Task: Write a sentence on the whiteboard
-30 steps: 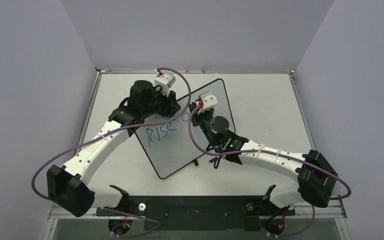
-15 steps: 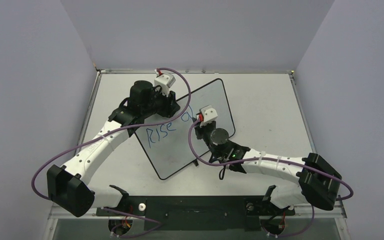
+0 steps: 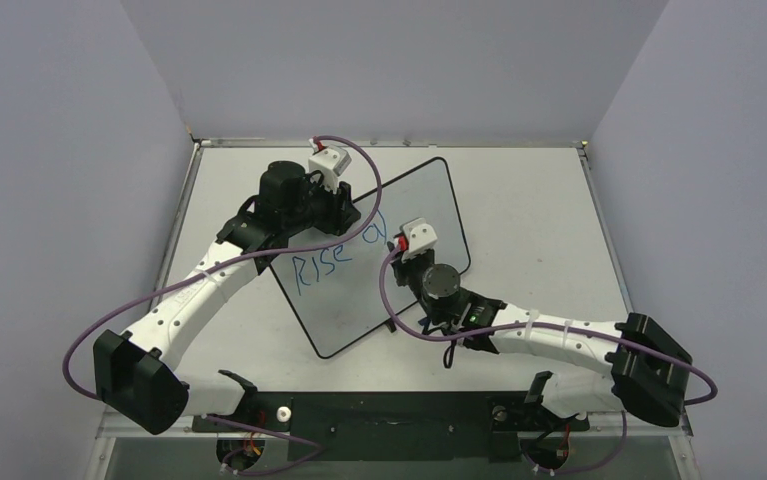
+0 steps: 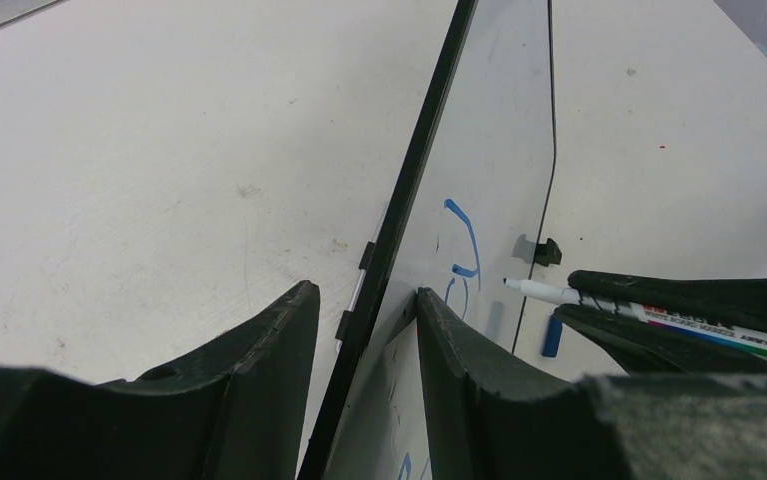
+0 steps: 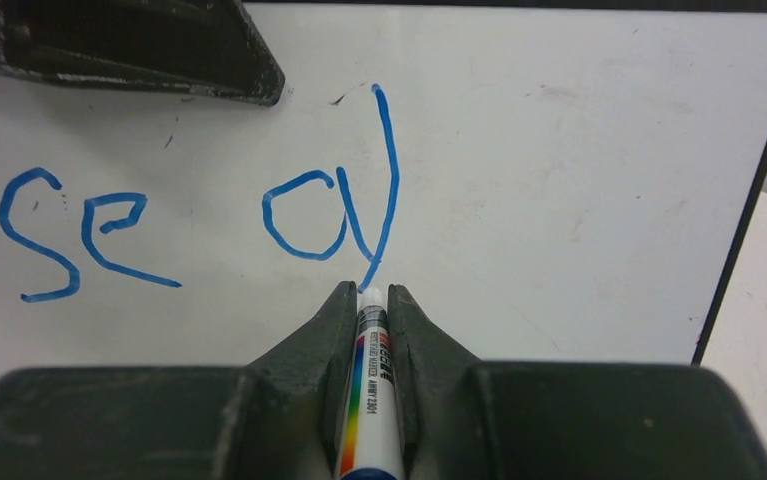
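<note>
The whiteboard (image 3: 354, 310) stands tilted on the table, with blue writing (image 3: 324, 265) reading "Rise a" plus one long stroke. My left gripper (image 3: 347, 205) straddles its upper left edge. In the left wrist view this gripper (image 4: 364, 300) is shut on the whiteboard (image 4: 489, 150), one finger on each face. My right gripper (image 5: 369, 290) is shut on a white marker (image 5: 369, 400) with a rainbow stripe. The marker's tip sits at the lower end of the long stroke (image 5: 384, 170) after the "a" on the whiteboard (image 5: 579, 180). The marker (image 4: 559, 293) also shows from the side.
One black foot (image 4: 549, 250) of the board shows at its near edge. The left gripper's finger (image 5: 139, 50) lies against the board's top left in the right wrist view. Grey walls enclose the table (image 3: 529, 200) on three sides. Purple cables loop from both arms.
The right gripper has slid down the board toward the near edge with the marker, leaving a long blue stroke after the "a". The left arm and the board have not moved.
</note>
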You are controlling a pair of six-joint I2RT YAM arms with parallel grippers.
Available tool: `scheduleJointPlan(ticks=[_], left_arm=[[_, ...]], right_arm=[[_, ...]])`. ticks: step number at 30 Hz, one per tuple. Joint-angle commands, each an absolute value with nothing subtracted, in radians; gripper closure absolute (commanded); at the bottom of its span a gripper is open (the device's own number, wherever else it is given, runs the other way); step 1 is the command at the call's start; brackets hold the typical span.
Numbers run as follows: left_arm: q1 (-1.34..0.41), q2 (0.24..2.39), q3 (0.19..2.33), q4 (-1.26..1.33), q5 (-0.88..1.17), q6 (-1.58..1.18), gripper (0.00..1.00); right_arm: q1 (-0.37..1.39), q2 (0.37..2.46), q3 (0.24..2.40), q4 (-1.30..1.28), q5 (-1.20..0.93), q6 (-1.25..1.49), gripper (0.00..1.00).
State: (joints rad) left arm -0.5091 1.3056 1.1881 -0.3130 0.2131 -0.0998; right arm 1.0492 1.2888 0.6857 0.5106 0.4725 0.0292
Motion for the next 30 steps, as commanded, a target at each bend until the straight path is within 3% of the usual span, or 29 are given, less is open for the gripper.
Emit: scheduleJointPlan(ticks=[1, 30], left_arm=[[-0.514, 1.261, 1.211, -0.212, 0.227, -0.088, 1.0], [-0.518, 1.255, 1.209, -0.214, 0.218, -0.083, 1.0]], right_arm=[[1.059, 1.216, 0.731, 0.526, 0.514, -0.012, 1.0], [1.003, 1.364, 0.862, 0.572, 0.474, -0.043, 1.0]])
